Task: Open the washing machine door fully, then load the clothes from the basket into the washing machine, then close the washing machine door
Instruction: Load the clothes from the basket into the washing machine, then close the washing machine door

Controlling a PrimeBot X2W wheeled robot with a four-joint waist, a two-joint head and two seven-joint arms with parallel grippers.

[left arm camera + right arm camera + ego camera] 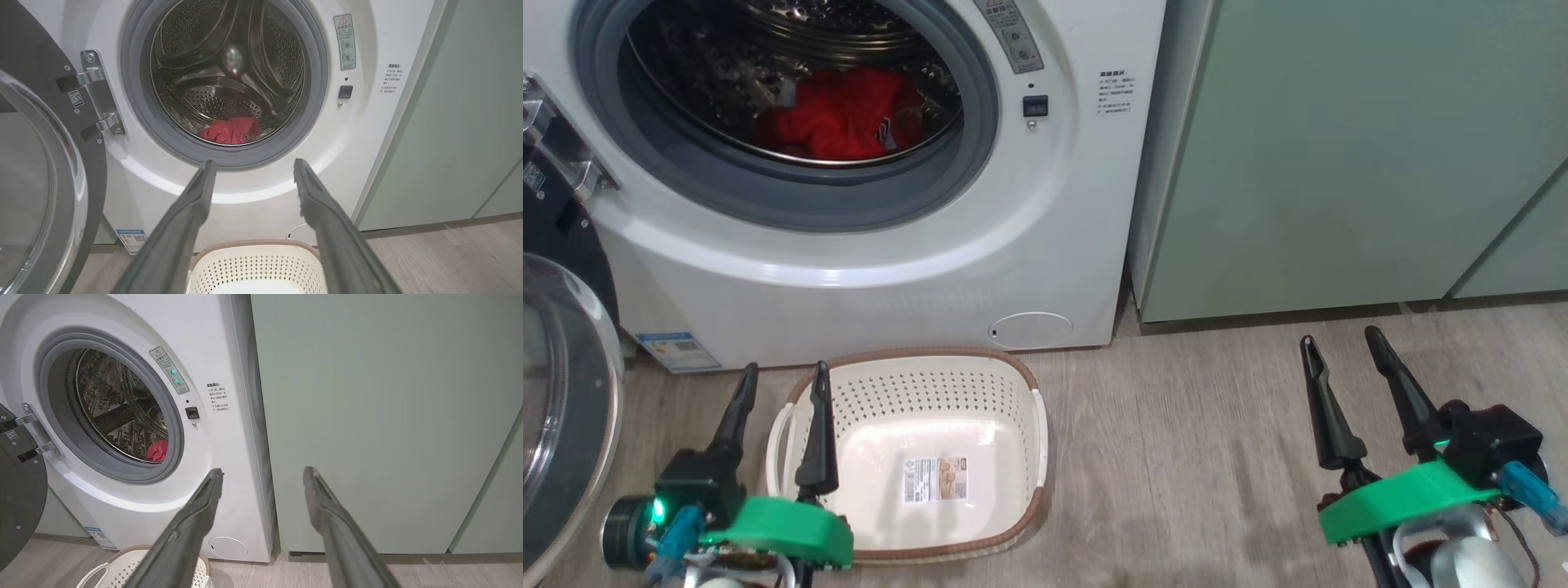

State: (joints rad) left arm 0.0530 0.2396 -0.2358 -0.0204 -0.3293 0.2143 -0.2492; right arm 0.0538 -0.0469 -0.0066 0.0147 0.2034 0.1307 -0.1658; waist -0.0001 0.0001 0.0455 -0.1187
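Washing machine (980,245): white front-loader on the wood-look floor (1192,457), port open, grey gasket exposed; just beside the pale green cabinets (1339,163) on its right.
Washing machine door (564,392): swung wide on the left-hand hinge, black rim and clear glass bowl well clear of the port.
Clothes (841,114): red, bunched low in the drum toward its front lip, fully inside the gasket.
Basket (915,355): on the floor just before the machine's front, below the port, near the round service flap (1031,330); cream bottom bare, paper label (938,478) showing.
Left gripper (785,369): low at the basket's left side, fingers spread wide, nothing between them; inner finger crossing the basket's left rim in the head view; aimed at the port in the left wrist view.
Right gripper (1340,335): over bare floor, well apart from the basket, fingers spread wide, holding nothing; aimed at the seam between machine and cabinets.
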